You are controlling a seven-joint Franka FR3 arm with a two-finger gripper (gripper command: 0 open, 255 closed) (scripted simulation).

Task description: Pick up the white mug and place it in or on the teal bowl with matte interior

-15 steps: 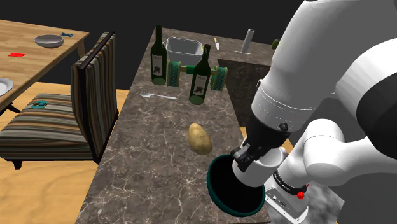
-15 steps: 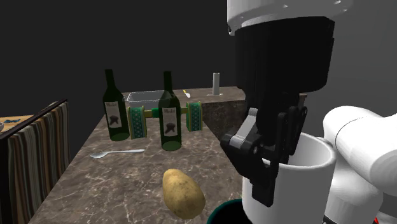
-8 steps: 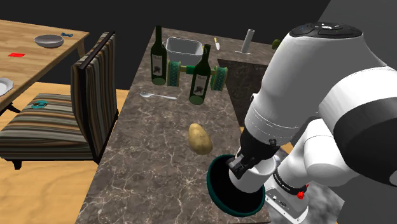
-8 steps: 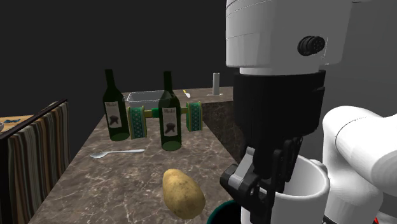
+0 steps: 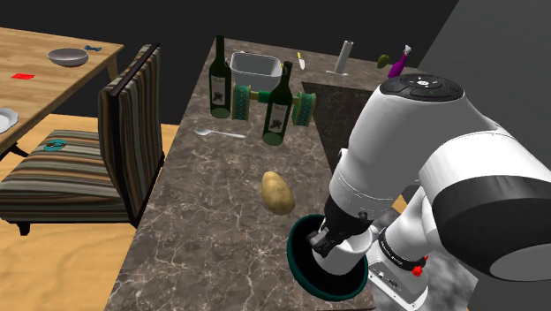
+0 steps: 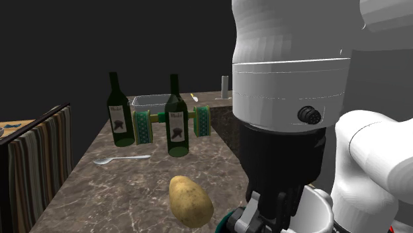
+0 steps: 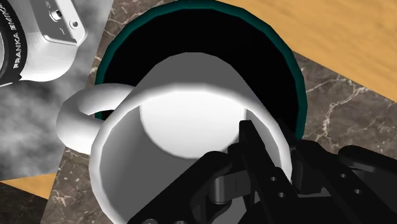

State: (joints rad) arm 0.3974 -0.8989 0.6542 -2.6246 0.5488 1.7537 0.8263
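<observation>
Shoulder view: on the left, a striped chair [image 5: 132,124] is standing beside the stone counter [image 5: 203,203]. A potato [image 5: 277,193] is lying in the middle. Just right of it, at the near edge, the black gripper [image 5: 322,240] is pinching the white mug [image 5: 349,254] by its wall, low inside the teal bowl [image 5: 294,262].

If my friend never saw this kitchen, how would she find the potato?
Find the dark marbled counter beside the striped chair. At its near end sits a teal bowl where the gripper holds the white mug; the potato lies next to that bowl. It is the only yellow-brown lumpy oval, unlike the tall green bottles farther back.
</observation>
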